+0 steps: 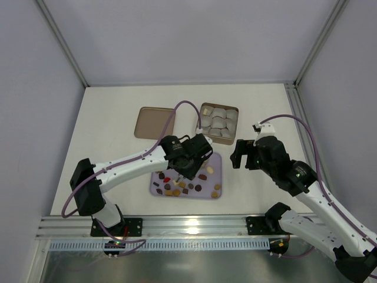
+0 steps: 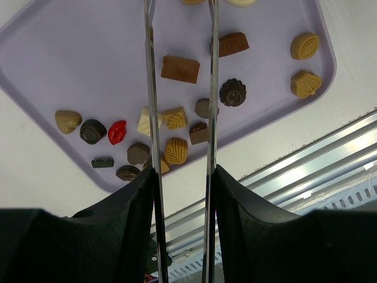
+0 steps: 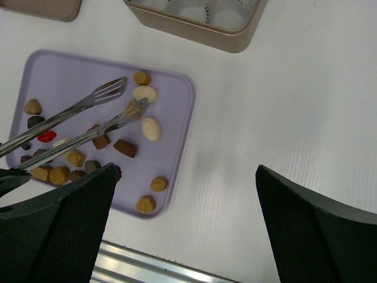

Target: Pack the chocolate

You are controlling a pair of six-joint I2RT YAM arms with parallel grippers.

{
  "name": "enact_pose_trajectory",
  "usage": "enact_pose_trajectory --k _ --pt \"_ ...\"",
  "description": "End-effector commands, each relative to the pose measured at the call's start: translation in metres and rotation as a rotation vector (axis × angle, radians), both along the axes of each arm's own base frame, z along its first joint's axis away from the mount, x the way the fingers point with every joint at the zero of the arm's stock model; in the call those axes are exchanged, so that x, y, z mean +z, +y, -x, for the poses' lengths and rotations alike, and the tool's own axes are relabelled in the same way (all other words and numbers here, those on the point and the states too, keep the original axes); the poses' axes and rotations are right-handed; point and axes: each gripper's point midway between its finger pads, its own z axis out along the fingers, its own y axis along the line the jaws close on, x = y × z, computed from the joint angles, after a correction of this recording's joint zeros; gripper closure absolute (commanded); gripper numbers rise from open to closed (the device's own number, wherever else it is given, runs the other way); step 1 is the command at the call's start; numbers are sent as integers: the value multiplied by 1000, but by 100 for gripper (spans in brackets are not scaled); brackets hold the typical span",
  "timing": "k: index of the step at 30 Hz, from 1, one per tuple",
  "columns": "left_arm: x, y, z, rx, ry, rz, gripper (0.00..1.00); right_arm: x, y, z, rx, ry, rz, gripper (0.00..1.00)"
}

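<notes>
The chocolate (image 1: 177, 187) lies as several small brown, caramel and cream pieces, plus a red one (image 2: 117, 132), on a lavender tray (image 1: 219, 177). My left gripper (image 1: 184, 168) hovers over the tray, shut on a pair of metal tongs (image 2: 152, 106). The tongs (image 3: 88, 118) reach across the tray with their tips apart and nothing between them. One tip is next to a caramel piece; a cream piece (image 3: 151, 128) lies close by. My right gripper (image 1: 237, 154) hangs open and empty over bare table right of the tray (image 3: 177, 153).
A tan box (image 1: 218, 140) lined with pale grey cup liners stands behind the tray. Its flat brown lid (image 1: 154, 122) lies to the left of it. An aluminium rail (image 1: 188, 224) runs along the near table edge. White walls enclose the table.
</notes>
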Motion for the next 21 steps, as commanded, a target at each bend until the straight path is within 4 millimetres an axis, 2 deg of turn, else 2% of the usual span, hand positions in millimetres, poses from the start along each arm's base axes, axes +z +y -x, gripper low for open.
enact_pose_trajectory --k 1,21 --pt "7 -1 0 9 -22 25 58 8 -1 -3 -18 -31 -23 0" --pt "-1 -2 8 -9 27 16 60 6 -2 -4 -21 -31 -15 0"
